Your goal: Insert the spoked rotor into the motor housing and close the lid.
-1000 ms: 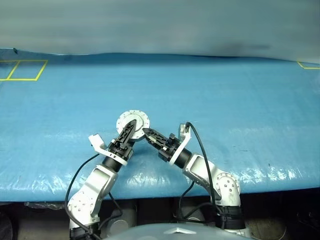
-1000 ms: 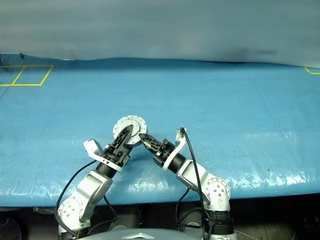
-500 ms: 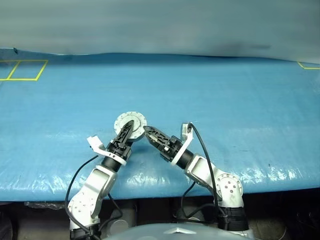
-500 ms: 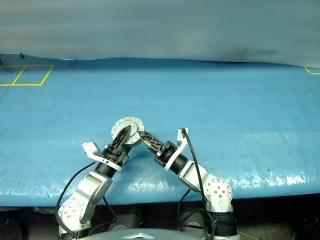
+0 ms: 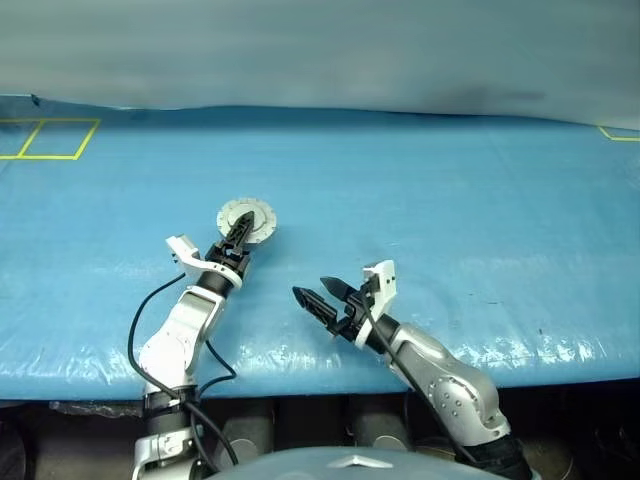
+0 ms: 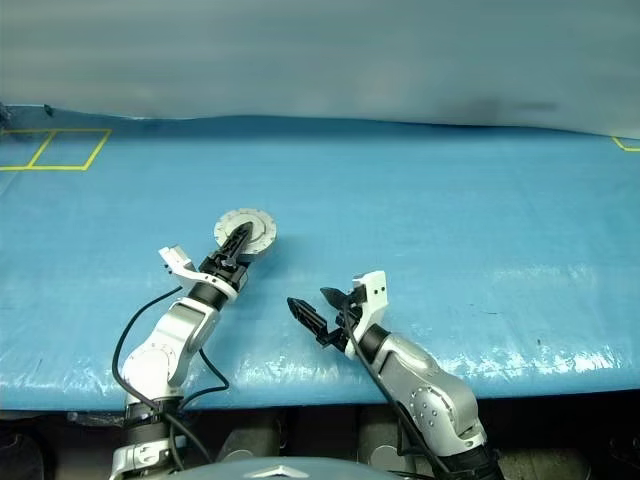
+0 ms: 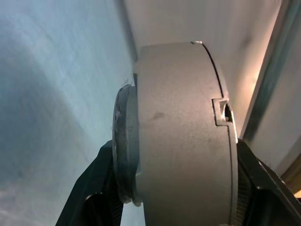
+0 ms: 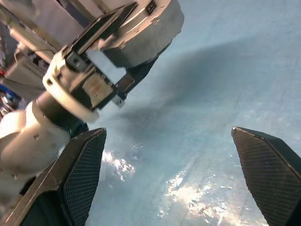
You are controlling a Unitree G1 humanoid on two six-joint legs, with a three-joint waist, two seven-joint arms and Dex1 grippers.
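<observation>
Right gripper (image 5: 322, 295) withdrawn, open; left gripper (image 5: 241, 231) clamps motor housing (image 5: 246, 217)

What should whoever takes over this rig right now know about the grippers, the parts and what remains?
Left gripper: shut on the closed motor housing, held out over the blue table cover; the left wrist view shows the lid seated on it.
Right gripper: open, empty, apart from the housing.
Done: lid appears on; the rotor cannot be seen, presumably inside.
Left: set the assembly down and release.

left tool (image 7: 174, 207) | fingers (image 7: 91, 188) clamp closed grey motor housing (image 7: 181, 132) | blue surface (image 7: 51, 94) behind
</observation>
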